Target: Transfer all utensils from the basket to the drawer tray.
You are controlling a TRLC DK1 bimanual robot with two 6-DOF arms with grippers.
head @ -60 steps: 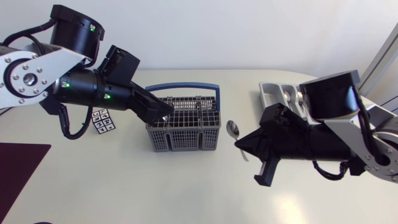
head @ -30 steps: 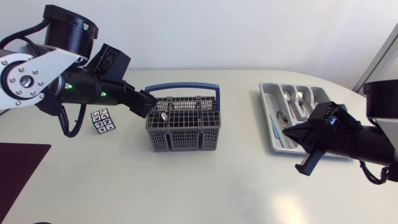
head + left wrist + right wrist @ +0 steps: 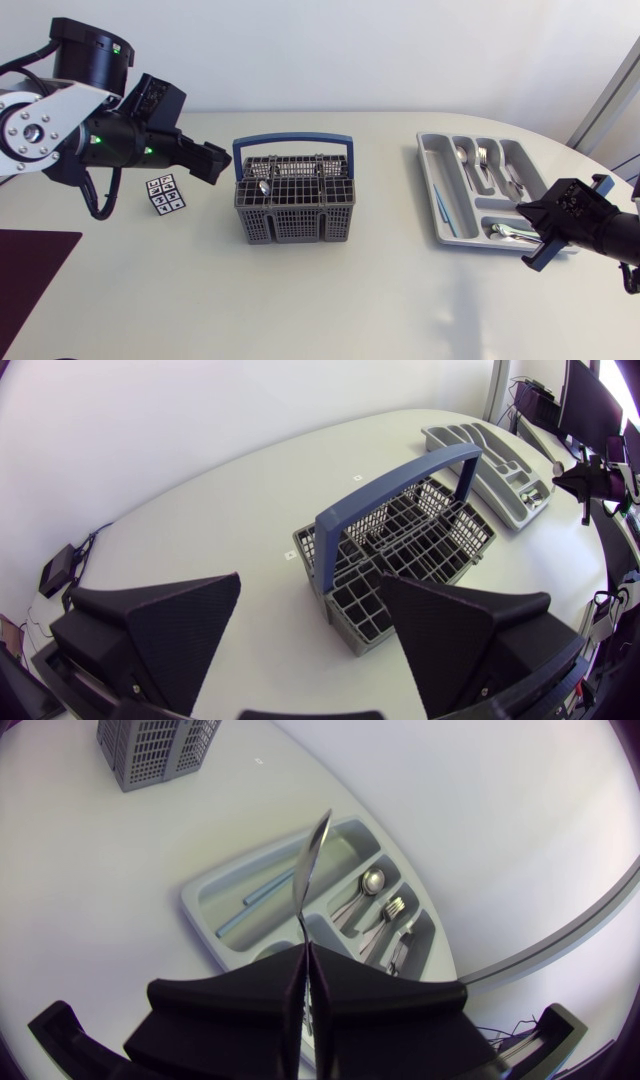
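Robotics lab: robot arms [image 3: 60, 130], a marker card [image 3: 165, 194], white table [image 3: 330, 300]

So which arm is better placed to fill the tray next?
Right. The right gripper is shut on a silver metal spoon beside the grey plastic drawer tray; the left gripper is open, empty, by the grey mesh basket.

The blue handle [image 3: 293, 140] arches over the basket [image 3: 296, 218] from 9 to 3 o'clock, barring its middle. At its 3 o'clock, bare table [image 3: 390, 255] reaches the drawer tray [image 3: 429, 175].
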